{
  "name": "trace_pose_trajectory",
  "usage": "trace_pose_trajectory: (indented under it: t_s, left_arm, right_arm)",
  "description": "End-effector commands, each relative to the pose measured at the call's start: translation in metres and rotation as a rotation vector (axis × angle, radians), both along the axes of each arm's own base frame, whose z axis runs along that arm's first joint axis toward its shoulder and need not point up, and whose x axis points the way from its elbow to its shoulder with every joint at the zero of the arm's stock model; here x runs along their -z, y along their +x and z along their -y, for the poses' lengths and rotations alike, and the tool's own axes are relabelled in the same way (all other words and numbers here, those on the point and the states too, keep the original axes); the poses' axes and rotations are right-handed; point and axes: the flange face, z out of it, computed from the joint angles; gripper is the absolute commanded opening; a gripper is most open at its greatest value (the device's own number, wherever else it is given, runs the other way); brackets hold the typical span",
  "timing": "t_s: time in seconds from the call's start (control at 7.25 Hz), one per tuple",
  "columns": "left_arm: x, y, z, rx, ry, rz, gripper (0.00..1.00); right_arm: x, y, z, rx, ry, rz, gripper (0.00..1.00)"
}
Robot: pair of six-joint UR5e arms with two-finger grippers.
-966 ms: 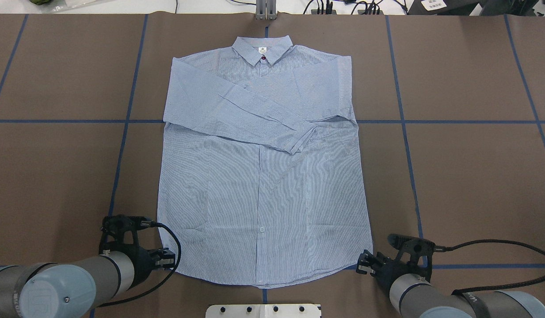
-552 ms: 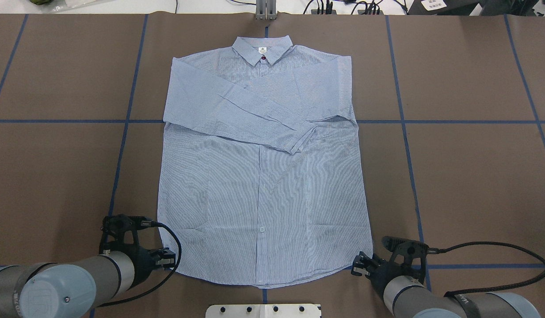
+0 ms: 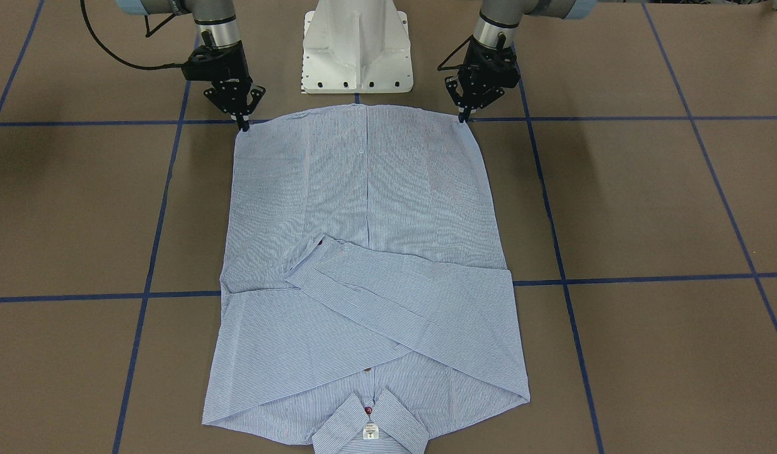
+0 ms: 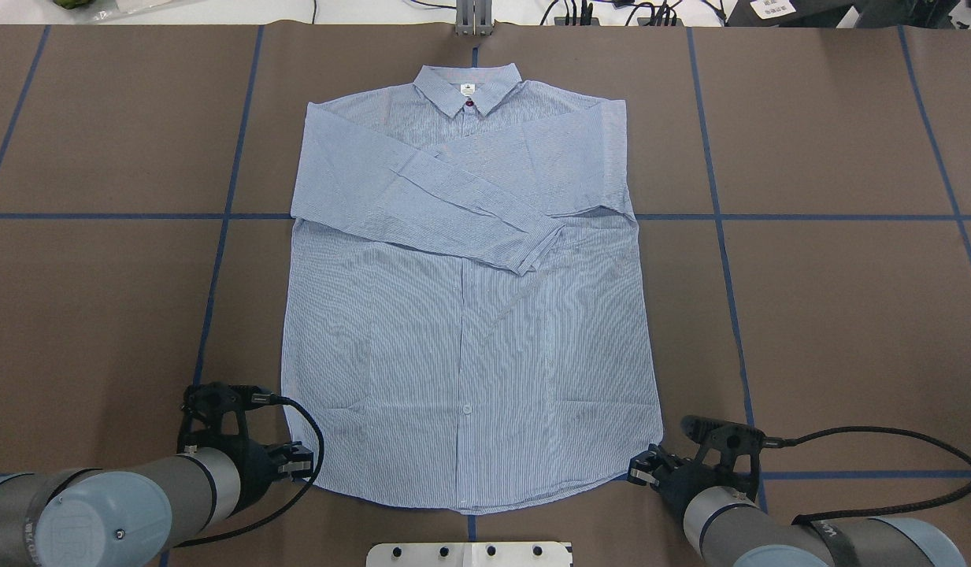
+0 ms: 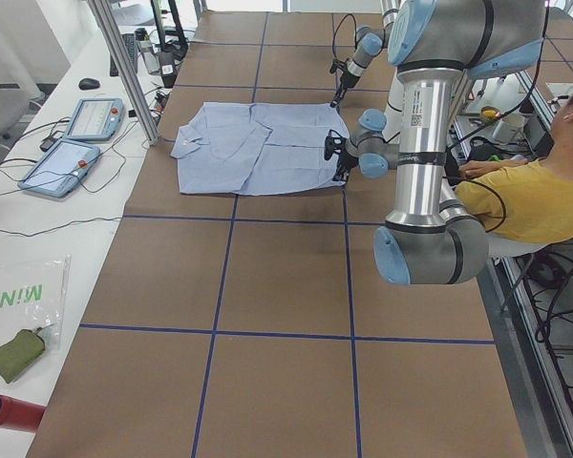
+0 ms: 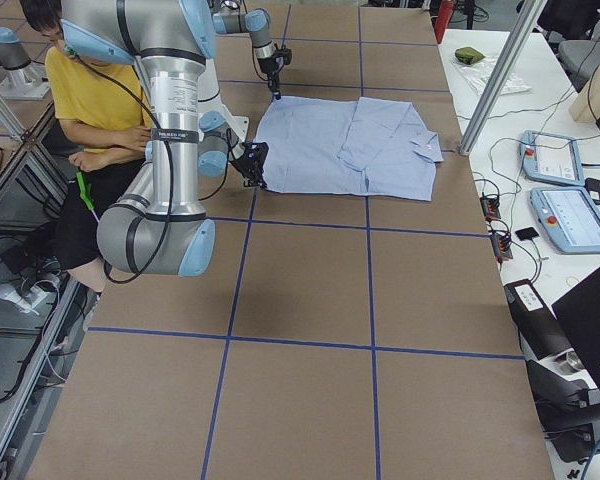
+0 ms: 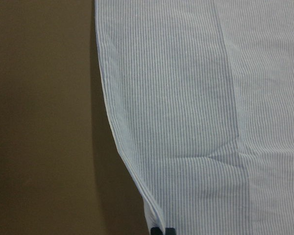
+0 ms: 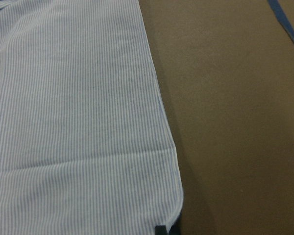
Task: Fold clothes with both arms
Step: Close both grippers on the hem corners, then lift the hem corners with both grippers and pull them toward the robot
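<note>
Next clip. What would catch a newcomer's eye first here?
A light blue, finely white-striped button shirt lies flat on the brown, blue-taped table, sleeves crossed over its chest, collar away from the robot. The black left gripper and black right gripper have their tips at the two near hem corners; whether they pinch the cloth is unclear. A person in a yellow top sits beside the robot in the side views.

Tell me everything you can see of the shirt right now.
The shirt is light blue, finely white-striped cloth, lying flat, front up, on the brown table, collar away from the robot, dark red button at the neck. Both long sleeves are folded across the chest. The left gripper and right gripper sit at its near hem corners; whether they pinch it is unclear.
</note>
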Motion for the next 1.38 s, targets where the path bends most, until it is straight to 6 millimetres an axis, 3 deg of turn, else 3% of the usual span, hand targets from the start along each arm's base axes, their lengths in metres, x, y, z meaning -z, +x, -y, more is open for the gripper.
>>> trace_pose_trajectory:
  t_s: [0.0,0.14,0.41,0.55,0.69,0.83,0.97,1.24]
  left_arm:
    - [0.016,-0.009,-0.001,-0.008,0.003,-0.035,0.00]
    - [0.038,-0.027,-0.004,-0.013,0.007,-0.079,0.00]
    - [0.066,-0.068,-0.019,-0.060,-0.004,-0.140,0.00]
    - [0.092,-0.108,-0.029,-0.103,-0.020,-0.179,0.00]
    - [0.133,-0.153,-0.041,-0.180,-0.058,-0.214,0.00]
    - [0.154,-0.182,-0.045,-0.239,-0.063,-0.204,0.00]
    - [0.163,-0.182,-0.029,-0.216,-0.020,-0.209,0.00]
    - [0.162,-0.142,0.005,-0.157,0.006,-0.181,0.00]
  right_arm:
    - [0.010,0.023,0.005,-0.009,0.000,0.009,0.00]
    - [0.032,0.054,0.003,-0.001,-0.007,0.020,0.00]
    - [0.099,0.106,-0.028,0.075,-0.069,0.032,0.00]
    - [0.148,0.158,-0.046,0.157,-0.105,0.037,0.00]
    - [0.178,0.183,-0.045,0.170,-0.138,0.080,0.00]
    - [0.185,0.186,-0.030,0.125,-0.137,0.088,0.00]
    - [0.188,0.190,-0.015,0.083,-0.146,0.093,0.00]
    - [0.185,0.199,0.014,0.000,-0.159,0.088,0.00]
